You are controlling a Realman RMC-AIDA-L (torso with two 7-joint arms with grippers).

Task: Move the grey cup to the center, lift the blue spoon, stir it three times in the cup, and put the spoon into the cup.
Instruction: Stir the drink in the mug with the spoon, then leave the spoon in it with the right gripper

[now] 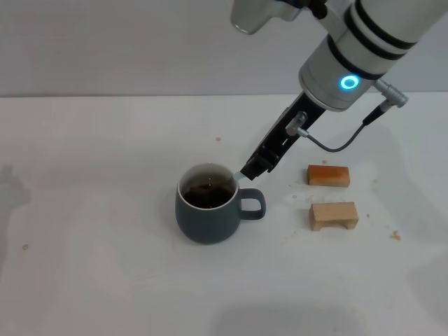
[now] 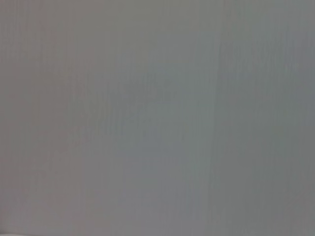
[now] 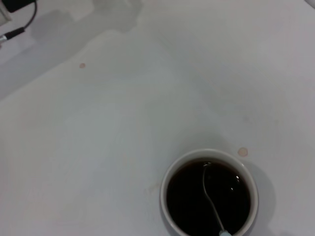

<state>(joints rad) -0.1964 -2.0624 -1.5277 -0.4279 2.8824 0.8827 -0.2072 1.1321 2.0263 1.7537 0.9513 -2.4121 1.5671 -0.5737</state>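
The grey cup (image 1: 205, 220) stands near the middle of the white table, holding dark brown liquid, its handle pointing toward the robot's right. My right gripper (image 1: 253, 170) reaches down from the upper right to just above the cup's rim on the handle side, shut on the blue spoon (image 1: 244, 176). Only a pale bit of the spoon shows below the black fingers (image 1: 262, 161). In the right wrist view the spoon's thin metal neck (image 3: 208, 192) dips into the liquid inside the cup (image 3: 206, 152). The left gripper is out of view; its wrist view shows only plain grey.
Two small wooden blocks lie to the right of the cup: an orange-brown one (image 1: 328, 175) and a paler one (image 1: 334, 215). A cable (image 1: 336, 145) loops off the right wrist. Small brown specks dot the table (image 1: 84, 210).
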